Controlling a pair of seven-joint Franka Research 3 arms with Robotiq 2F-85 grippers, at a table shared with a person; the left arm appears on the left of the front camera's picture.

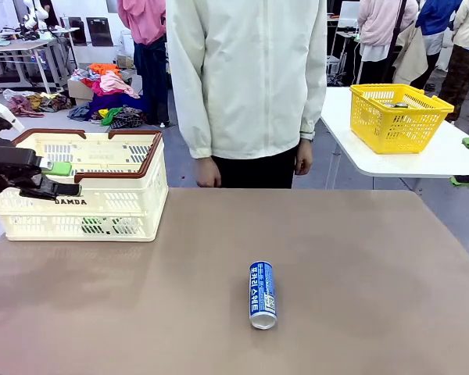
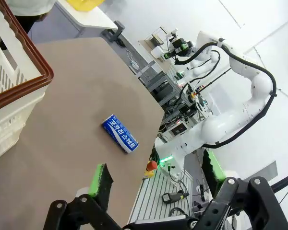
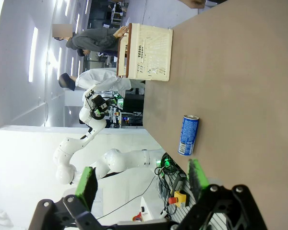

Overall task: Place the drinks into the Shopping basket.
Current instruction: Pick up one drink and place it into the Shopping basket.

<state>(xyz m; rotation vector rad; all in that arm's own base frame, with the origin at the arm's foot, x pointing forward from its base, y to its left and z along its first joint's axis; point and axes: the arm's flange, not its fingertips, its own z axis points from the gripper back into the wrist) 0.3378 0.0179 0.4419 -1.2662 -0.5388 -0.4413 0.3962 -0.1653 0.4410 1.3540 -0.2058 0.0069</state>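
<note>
Blue-and-white slim metal drink can (image 1: 263, 294): lying sideways on brown tabletop (image 1: 375, 258), well apart from cream slotted plastic basket (image 1: 78, 211). Left gripper (image 1: 62, 179), right gripper (image 3: 139, 175): jaws spread, empty. Can best pinched across its width.

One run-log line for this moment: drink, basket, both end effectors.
drink can: lying on table, untouched | Shopping basket: table's left rear | left end effector: open, near basket | right end effector: open, empty

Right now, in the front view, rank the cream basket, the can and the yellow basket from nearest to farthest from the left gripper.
From the left gripper:
1. cream basket, right at the gripper, far left.
2. can, lying in the middle, nearer the robot's side.
3. yellow basket, on the white table, far right.
</note>
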